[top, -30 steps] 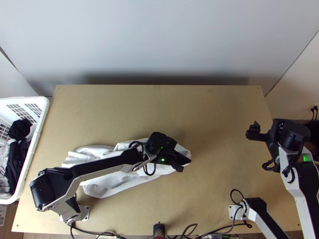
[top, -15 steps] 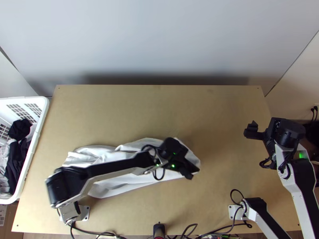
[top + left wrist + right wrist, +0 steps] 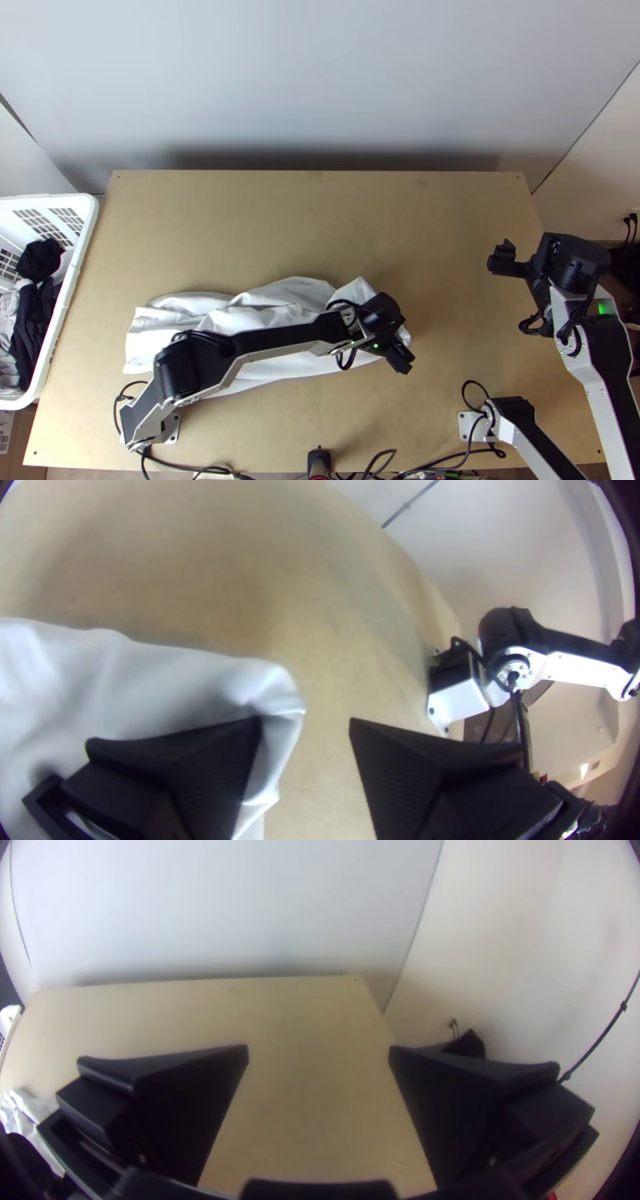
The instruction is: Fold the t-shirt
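Spanning lower frame, surface [image 3: 448, 208]; pale wall [image 3: 320, 72] above, basket [image 3: 74, 264] far left. T-shirt [image 3: 280, 294] bunched lower centre; left pincer [image 3: 405, 350] wide, seemingly over its edge; right pincer [image 3: 499, 258] wide.

Illumination is bright and diffuse. A soft shadow band darkens the wall [image 3: 320, 88] along the far edge of the surface [image 3: 448, 240]. Wrist views exhibit barrel distortion and dark corners.

tbh can't make out any readable text here, closest thing is a pale label-looking patch [image 3: 5, 430] way out around 8 o'clock in the top view, near the white basket [image 3: 67, 276], and its markings are just too tiny to read.
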Controlling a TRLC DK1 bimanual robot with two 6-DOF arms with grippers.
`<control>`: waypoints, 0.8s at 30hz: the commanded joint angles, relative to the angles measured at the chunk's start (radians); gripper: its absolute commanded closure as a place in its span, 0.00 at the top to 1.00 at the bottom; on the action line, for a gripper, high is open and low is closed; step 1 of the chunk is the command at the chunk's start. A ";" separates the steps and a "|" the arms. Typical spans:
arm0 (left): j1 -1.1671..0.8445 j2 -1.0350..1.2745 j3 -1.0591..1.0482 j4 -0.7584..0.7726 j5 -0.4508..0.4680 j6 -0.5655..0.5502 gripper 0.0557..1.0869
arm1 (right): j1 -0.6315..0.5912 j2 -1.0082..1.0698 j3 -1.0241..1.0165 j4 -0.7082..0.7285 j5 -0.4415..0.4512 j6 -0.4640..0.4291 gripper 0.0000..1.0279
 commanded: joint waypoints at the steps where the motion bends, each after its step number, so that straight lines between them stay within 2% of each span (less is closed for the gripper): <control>1: -0.006 -0.007 0.088 -0.083 -0.028 0.026 0.92 | 0.006 0.005 0.009 0.004 0.000 0.001 0.95; 10: 0.132 -0.278 0.094 -0.111 -0.023 -0.057 0.94 | 0.088 0.034 0.023 -0.008 -0.003 0.029 0.95; 16: 0.344 -0.463 0.108 -0.126 -0.028 -0.141 0.94 | 0.193 0.134 0.132 -0.142 -0.066 0.198 0.95; 21: 0.526 -0.582 0.206 -0.123 -0.010 -0.270 0.94 | 0.326 0.220 0.130 -0.148 -0.066 0.206 0.95; 24: 0.582 -0.608 0.214 -0.132 -0.011 -0.273 0.94 | 0.377 0.281 0.147 -0.143 -0.092 0.236 0.95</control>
